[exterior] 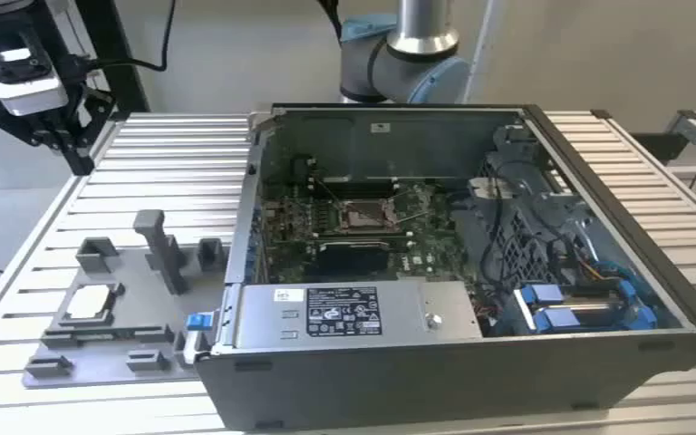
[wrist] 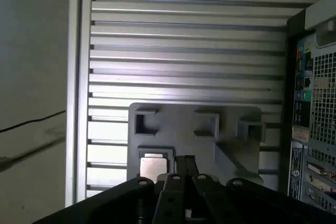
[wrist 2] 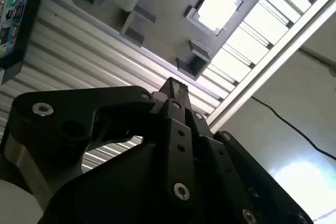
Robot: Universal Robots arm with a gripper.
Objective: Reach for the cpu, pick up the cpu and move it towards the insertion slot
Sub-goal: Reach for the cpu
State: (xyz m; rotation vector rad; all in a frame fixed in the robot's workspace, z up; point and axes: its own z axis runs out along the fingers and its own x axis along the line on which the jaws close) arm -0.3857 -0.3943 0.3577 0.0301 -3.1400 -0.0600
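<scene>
1. While my jaws hang high above the far corner of the counter [exterior: 167,154], at the exterior view's left, they carry nothing.
2. Jaw state: narrow. In both wrist views my fingertips [wrist 2: 172,88] sit pressed together with nothing gripped between them.
3. Cpu [exterior: 91,304] location: it lies flat, pale metal top up, in a square pocket of the grey fixture plate [exterior: 106,343]. The plate rests on the counter just beside the open computer case [exterior: 445,372], on the exterior view's left of it.
4. Separation: my jaws are well apart from the cpu and touch neither it nor the plate.
5. Insertion slot [exterior: 366,215] location: it is on the motherboard inside the case, with a shiny metal frame around an exposed brownish centre. It is well apart from both the cpu and my jaws.
6. Grey upright blocks [exterior: 160,249] stand on the plate between the cpu's pocket and the case wall.
</scene>
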